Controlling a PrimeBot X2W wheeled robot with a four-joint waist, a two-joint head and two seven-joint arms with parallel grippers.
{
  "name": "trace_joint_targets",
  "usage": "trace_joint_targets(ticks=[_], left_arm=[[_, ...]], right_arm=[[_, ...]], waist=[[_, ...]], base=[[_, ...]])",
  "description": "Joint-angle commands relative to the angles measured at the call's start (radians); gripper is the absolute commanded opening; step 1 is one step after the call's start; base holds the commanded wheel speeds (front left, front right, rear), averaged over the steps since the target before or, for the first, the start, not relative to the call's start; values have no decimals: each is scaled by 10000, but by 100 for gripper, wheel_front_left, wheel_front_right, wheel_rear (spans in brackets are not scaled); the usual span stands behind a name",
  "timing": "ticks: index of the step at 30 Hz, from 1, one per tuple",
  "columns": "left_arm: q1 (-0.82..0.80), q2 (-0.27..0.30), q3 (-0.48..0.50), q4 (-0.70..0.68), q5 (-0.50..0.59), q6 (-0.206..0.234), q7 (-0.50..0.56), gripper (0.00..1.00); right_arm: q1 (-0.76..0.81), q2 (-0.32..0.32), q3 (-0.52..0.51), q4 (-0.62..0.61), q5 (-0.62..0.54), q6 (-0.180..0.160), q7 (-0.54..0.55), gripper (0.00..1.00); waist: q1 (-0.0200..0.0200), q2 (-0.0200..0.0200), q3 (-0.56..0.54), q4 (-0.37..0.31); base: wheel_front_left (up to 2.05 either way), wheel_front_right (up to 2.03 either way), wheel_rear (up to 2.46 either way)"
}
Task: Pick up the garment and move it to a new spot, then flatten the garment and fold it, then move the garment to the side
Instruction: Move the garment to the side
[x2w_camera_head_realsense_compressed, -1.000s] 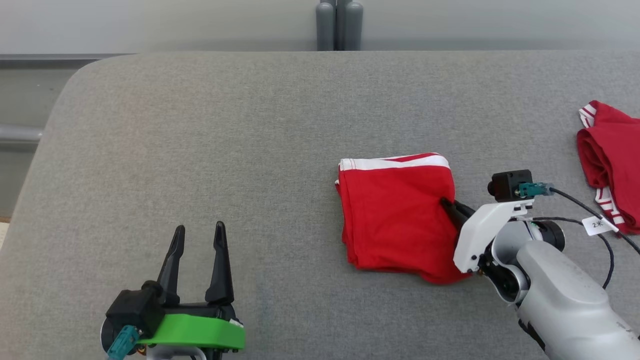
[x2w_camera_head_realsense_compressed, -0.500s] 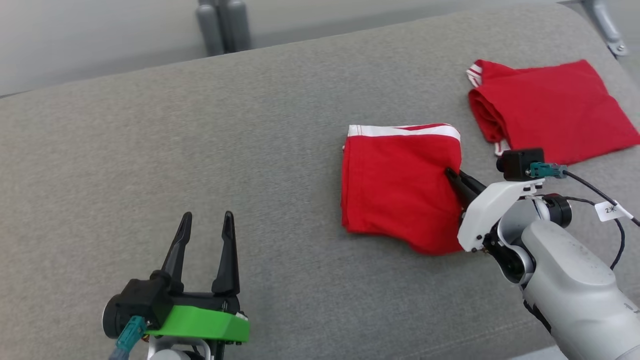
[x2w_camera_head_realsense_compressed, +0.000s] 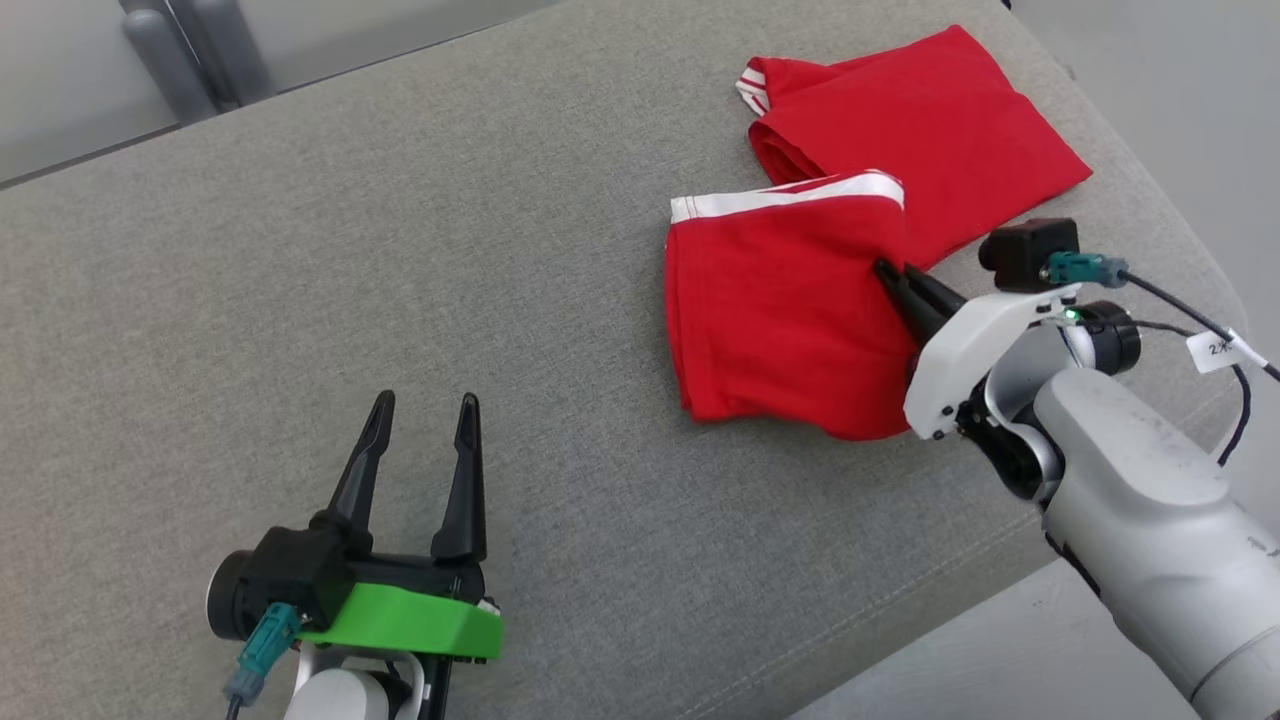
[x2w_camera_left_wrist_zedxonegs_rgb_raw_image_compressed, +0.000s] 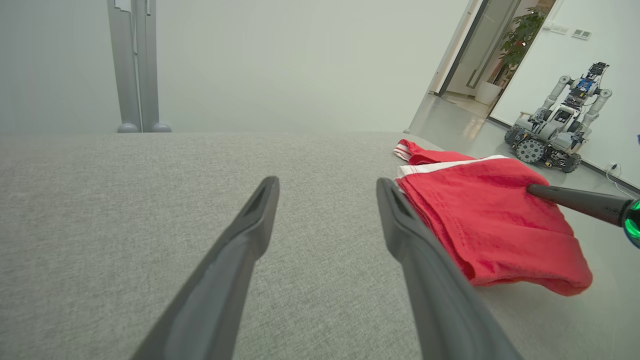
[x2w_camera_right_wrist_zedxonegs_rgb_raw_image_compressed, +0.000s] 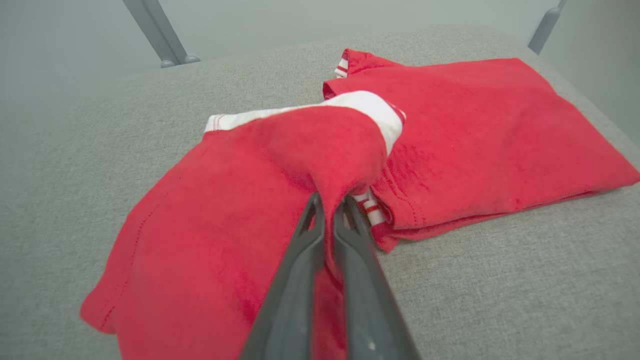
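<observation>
Head view: the garment (x2w_camera_head_realsense_compressed: 780, 310), a folded red piece with a white band along one end, is held up off the grey table (x2w_camera_head_realsense_compressed: 400, 200) by the right gripper just beside the second red garment (x2w_camera_head_realsense_compressed: 930, 120), on that one's near-left side. Its long axis runs from the hem nearest the robot up to the white band. The banded end points toward the second red garment, whose near edge the band's right corner overlaps. The right gripper (x2w_camera_head_realsense_compressed: 885, 272) comes in from the near side of the second red garment and is clenched on the garment's right edge. In the right wrist view its two dark fingers press together with a fold of red cloth between them, and the cloth is drawn up into a hump at the tips. The left gripper (x2w_camera_head_realsense_compressed: 425, 398) is well apart from the second red garment, far to its left and nearer the robot, with its fingers spread wide and grasping nothing; their tips point roughly the same way as the garment's banded end
</observation>
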Motion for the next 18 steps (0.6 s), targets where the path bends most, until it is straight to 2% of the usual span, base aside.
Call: trace_joint_targets(ticks=[1,6,12,18], left_arm=[[-131,72,61,-67,101,42,1,100],[-127,48,90,-215,-2,70,1,100],[-211,23,47,-331,-79,67,1,100],[-337,13,-65,-434,-85,67,1,100]], right_arm=[[-306,-133,62,13,-136,-1,56,0],[-1012,-833,456,-90,-532,-1,462,0],[-1813,-2119,1039,-417,-934,-1,1407,0],[-2491,-3333,1381,-546,-829,-2,2187,0]], waist=[[0,-1,167,272],[0,-1,219,905],[0,-1,348,1594],[0,-1,610,2160]], base=[[0,0,0],[0,0,0],[0,0,0],[0,0,0]])
